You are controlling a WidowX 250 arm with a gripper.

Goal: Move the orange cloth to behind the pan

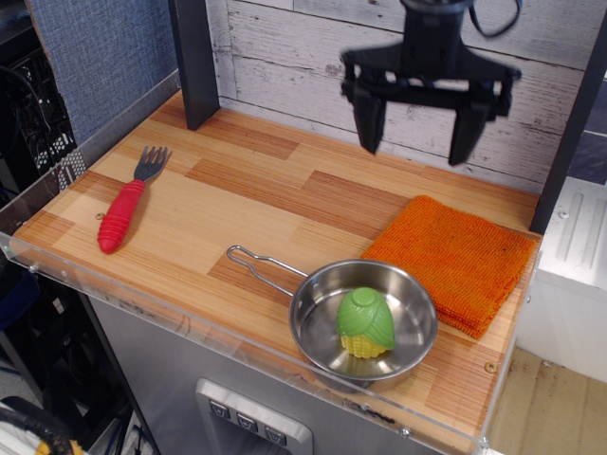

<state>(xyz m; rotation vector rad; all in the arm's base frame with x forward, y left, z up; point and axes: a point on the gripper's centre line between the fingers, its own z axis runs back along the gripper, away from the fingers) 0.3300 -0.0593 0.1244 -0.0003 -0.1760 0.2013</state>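
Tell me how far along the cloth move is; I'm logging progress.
Looks done: the orange cloth lies flat behind the pan, touching its far rim. In hand: nothing; the gripper hangs open and empty above the table. Left: apparently nothing, unless the cloth's offset to the right matters.

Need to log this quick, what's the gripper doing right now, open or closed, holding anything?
Gripper: open, holding nothing, raised above the table, clear of the orange cloth, which lies flat beside the pan.
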